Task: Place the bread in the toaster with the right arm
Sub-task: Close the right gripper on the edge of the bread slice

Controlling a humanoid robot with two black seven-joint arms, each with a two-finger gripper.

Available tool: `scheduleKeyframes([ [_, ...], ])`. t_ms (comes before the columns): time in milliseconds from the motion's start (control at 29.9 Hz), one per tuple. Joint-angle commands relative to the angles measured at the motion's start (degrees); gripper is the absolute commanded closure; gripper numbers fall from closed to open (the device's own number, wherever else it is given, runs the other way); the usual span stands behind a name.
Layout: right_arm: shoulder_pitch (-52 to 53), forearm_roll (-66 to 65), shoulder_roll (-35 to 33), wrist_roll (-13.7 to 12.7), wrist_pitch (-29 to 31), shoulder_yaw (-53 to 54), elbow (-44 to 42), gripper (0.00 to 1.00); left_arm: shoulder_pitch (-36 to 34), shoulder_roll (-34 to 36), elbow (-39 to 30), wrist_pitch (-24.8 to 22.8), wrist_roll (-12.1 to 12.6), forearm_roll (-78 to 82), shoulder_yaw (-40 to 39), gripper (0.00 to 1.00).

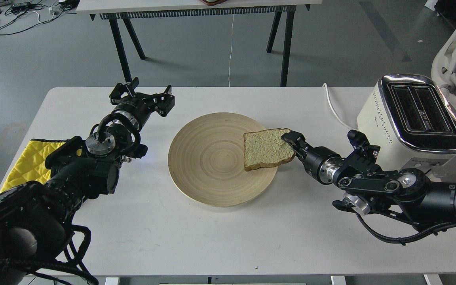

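Observation:
The bread lies on the right side of a round wooden plate, its right edge hanging past the rim. My right gripper reaches in from the right. One finger lies on top of the slice's right edge; the other is hidden, so I cannot tell whether it grips. The cream-white toaster stands at the table's right end behind the right arm, both slots empty. My left gripper is open and empty, over the table to the left of the plate.
A yellow quilted cloth lies at the table's left edge under the left arm. A white cable runs from the toaster over the back edge. A white chair stands behind the toaster. Another table's legs are beyond.

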Motion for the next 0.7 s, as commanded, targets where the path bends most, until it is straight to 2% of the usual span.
scheduleKeyframes([
  [0, 0.00, 0.00, 0.00, 0.17, -0.01, 0.04, 0.11, 0.59, 0.00, 0.00, 0.00, 0.00, 0.00, 0.00, 0.00, 0.00],
  [268, 0.09, 0.09, -0.09, 0.26, -0.09, 0.39, 0.64, 0.75, 0.00, 0.00, 0.00, 0.00, 0.00, 0.00, 0.00, 0.00],
  [669, 1.41, 0.00, -0.88, 0.78, -0.62, 1.97, 4.15, 0.89, 0.00, 0.00, 0.00, 0.00, 0.00, 0.00, 0.00, 0.00],
])
